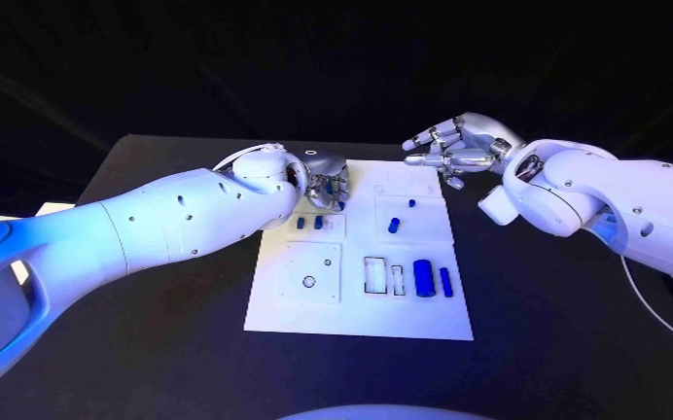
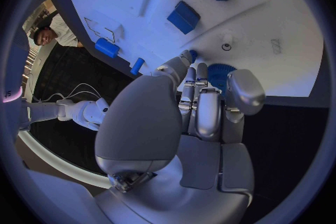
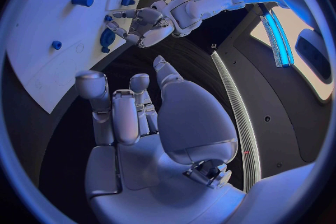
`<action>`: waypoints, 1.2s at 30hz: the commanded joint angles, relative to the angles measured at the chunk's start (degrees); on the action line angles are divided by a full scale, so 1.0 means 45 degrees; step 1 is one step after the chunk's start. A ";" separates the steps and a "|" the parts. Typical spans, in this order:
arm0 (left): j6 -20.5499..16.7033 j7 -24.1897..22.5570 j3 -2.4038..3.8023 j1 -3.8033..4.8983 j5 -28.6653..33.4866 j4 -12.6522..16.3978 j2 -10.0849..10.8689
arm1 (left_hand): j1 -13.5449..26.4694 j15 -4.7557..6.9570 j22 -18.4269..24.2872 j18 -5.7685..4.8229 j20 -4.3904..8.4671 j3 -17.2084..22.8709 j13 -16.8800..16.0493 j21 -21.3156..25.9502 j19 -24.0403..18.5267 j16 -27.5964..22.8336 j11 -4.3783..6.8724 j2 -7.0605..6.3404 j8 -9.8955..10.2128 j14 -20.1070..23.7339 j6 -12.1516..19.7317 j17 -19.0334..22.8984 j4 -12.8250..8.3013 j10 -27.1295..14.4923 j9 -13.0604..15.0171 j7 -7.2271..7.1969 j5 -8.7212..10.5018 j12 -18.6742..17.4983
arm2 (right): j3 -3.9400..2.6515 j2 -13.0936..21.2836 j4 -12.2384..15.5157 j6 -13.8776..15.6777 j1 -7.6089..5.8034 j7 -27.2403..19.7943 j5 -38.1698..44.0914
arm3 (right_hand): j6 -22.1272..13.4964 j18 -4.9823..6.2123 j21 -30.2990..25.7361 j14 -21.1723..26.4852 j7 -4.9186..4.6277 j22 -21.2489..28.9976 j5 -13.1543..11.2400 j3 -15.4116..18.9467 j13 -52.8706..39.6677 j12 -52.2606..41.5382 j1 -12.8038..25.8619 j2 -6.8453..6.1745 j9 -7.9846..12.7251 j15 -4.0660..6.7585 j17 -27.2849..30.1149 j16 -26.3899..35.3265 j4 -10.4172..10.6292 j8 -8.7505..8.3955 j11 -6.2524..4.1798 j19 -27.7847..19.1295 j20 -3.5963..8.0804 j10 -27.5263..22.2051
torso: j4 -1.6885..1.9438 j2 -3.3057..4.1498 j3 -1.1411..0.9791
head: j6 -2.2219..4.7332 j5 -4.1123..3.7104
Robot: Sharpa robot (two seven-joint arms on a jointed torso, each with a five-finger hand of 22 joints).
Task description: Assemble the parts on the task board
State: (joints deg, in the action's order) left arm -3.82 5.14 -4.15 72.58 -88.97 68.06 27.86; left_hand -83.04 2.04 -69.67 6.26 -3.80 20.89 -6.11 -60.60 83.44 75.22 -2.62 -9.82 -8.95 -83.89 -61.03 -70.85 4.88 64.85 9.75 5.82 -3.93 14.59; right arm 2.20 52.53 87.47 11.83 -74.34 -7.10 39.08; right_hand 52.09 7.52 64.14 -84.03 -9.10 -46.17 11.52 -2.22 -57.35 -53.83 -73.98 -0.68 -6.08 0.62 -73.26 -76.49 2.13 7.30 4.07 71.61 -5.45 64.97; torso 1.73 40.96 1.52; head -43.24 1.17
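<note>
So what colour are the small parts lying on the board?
Blue. The parts lie on the white board, clearest in the head view.

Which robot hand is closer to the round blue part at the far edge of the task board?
Left. The left robot hand has its fingertips right at the round blue part; the right robot hand hovers off the task board, by its far right corner.

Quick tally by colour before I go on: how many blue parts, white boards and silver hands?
Blue parts: 8, counting the disc by the left hand
White board: 1
Silver hands: 2, with the right hand
Total: 11
</note>
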 commanded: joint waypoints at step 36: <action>0.0233 0.0647 0.0057 -0.0178 -0.0560 -0.0497 -0.0526 | -0.0458 0.0056 -0.1623 -0.0503 0.0119 0.1634 -0.0235 -0.2053 0.0421 0.0545 0.0096 0.0581 0.0199 -0.0507 -0.1159 -0.0326 -0.1368 0.1535 -0.0100 0.0117 0.0242 -0.0278 | 0.0000 -0.0062 0.0012 -0.0149 0.0010 -0.0149 0.0088 | -0.0083 0.0109 -0.0045 -0.0359 -0.0005 0.0006 -0.0009 0.0053 0.0002 0.0019 -0.0024 0.0171 -0.0024 -0.0028 -0.0010 0.0057 -0.0006 0.0069 -0.0004 -0.0068 0.0010 -0.0014 | -0.0007 -0.0005 0.0013 | -0.0046 0.0031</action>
State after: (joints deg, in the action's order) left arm -2.14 7.18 -3.89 71.94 -90.63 65.64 25.43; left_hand -84.51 2.25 -74.95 4.71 -3.39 27.92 -6.88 -69.61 83.85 77.52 -2.16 -7.47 -8.20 -84.08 -65.99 -72.25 -1.37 71.28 9.36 6.28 -2.45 13.64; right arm 2.20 52.31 87.49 11.77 -74.33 -7.20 39.09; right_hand 52.09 7.52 64.14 -84.03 -9.10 -46.17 11.52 -2.22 -57.35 -53.83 -74.28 -0.38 -6.13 0.62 -73.26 -76.49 2.13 7.29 4.07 71.61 -5.45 64.97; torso 1.73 40.91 1.55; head -43.45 1.31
